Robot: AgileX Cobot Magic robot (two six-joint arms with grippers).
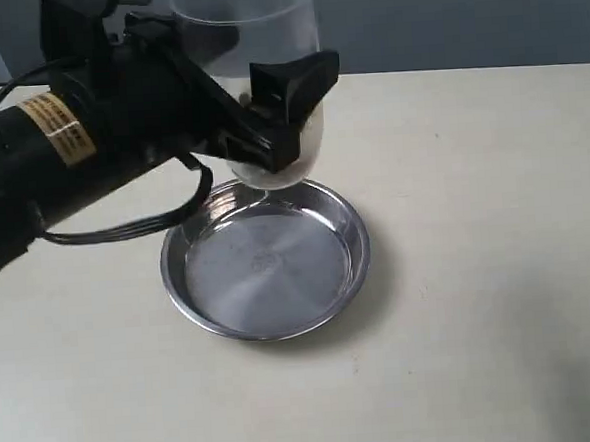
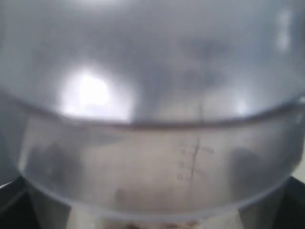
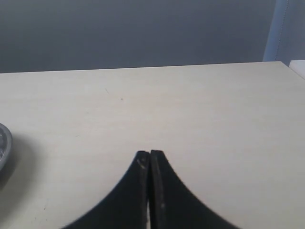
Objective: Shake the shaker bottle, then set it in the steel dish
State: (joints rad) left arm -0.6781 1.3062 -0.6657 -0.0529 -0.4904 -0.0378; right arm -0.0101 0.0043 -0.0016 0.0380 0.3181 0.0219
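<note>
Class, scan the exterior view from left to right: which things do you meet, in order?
In order: yellow label on the black arm → shaker bottle → table at right. Omitted: steel dish, overlapping the bottle.

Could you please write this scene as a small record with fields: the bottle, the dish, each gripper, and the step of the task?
bottle: shaker bottle, lifted, over the far edge of the dish
dish: steel dish, on the table, nothing inside
left gripper: shut on the bottle
right gripper: shut, holding nothing, aside from the dish
step: bottle not yet set in the dish
</note>
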